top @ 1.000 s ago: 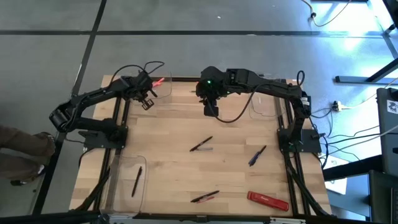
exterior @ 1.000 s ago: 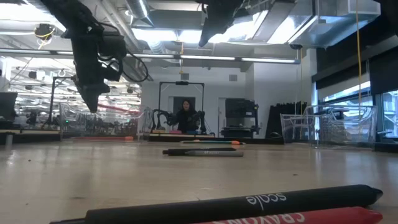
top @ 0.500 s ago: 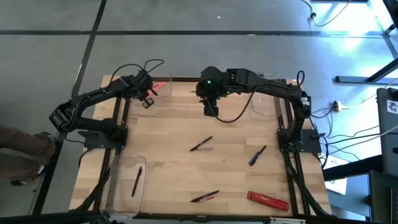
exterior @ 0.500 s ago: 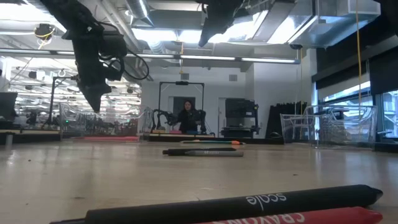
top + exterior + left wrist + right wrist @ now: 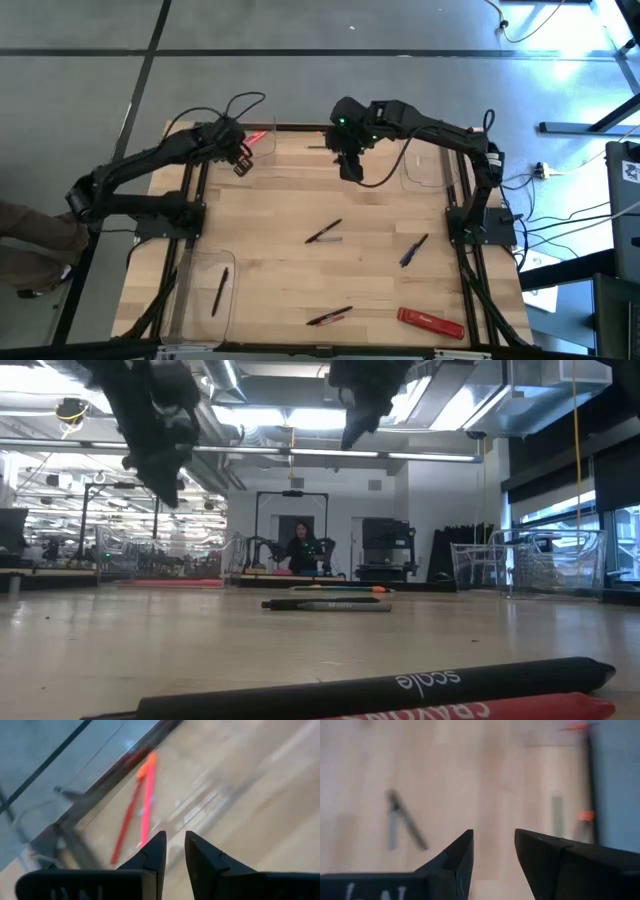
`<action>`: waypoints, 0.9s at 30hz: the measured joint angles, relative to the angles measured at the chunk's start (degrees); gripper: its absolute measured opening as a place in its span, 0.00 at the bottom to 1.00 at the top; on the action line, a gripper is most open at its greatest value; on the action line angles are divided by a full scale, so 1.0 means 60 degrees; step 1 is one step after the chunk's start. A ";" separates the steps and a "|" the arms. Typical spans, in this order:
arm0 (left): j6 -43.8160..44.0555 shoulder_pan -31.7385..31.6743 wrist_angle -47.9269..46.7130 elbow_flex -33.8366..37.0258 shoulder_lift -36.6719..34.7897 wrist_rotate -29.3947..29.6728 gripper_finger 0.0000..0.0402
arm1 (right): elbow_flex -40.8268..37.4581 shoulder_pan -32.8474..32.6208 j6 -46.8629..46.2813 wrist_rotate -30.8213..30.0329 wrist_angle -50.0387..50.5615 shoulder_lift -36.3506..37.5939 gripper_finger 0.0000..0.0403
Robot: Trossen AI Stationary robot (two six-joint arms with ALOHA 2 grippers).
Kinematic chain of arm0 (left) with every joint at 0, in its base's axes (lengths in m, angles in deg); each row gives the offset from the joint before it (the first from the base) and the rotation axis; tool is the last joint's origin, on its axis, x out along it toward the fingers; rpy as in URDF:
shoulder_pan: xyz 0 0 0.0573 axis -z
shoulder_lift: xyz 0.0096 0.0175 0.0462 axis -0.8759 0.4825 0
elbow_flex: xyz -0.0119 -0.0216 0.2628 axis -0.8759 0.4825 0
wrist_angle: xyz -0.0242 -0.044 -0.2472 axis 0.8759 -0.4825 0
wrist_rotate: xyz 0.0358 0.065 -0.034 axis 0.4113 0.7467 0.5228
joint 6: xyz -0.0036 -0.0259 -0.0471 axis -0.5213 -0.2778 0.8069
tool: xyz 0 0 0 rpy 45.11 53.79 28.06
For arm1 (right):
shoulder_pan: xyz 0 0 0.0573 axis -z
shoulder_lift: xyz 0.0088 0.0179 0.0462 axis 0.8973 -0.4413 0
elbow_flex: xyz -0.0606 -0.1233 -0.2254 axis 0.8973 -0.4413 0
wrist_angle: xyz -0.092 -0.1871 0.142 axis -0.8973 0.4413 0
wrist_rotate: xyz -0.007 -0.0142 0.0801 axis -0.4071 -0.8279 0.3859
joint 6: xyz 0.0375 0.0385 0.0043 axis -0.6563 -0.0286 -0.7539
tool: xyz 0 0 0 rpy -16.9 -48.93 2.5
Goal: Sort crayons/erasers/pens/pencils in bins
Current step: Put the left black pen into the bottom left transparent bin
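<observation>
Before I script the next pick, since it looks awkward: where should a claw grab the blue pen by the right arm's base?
Grip the blue pen mid-barrel, coming straight down. It lies flat and diagonal on bare wood, so set the fingers across its width.

We look down on a grey floor (image 5: 90, 90) crossed by dark seams, with cables (image 5: 560, 225) trailing off to one side of the wooden table (image 5: 270, 215). At table height we see an open workshop hall: long ceiling lights (image 5: 330, 453), exposed pipes and ducts, a dark window wall (image 5: 570, 510), clear plastic bins on the table, and a black frame (image 5: 292, 530) far back. A person (image 5: 302, 548) sits there, apparently at another workstation, though we cannot tell for sure.
</observation>
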 joint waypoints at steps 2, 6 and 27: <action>0.0406 0.0634 -0.0038 -0.0007 -0.0424 -0.0164 0.15 | -0.0382 0.0105 0.0271 0.0899 -0.0034 -0.0001 0.36; 0.1247 0.2063 -0.0187 -0.0007 -0.1132 -0.0208 0.15 | -0.1159 0.0166 0.1188 0.1430 -0.0297 -0.0002 0.36; 0.4558 0.6706 0.0233 -0.0007 -0.1448 0.1192 0.15 | -0.4909 -0.1427 0.3963 0.1875 -0.3124 -0.0008 0.36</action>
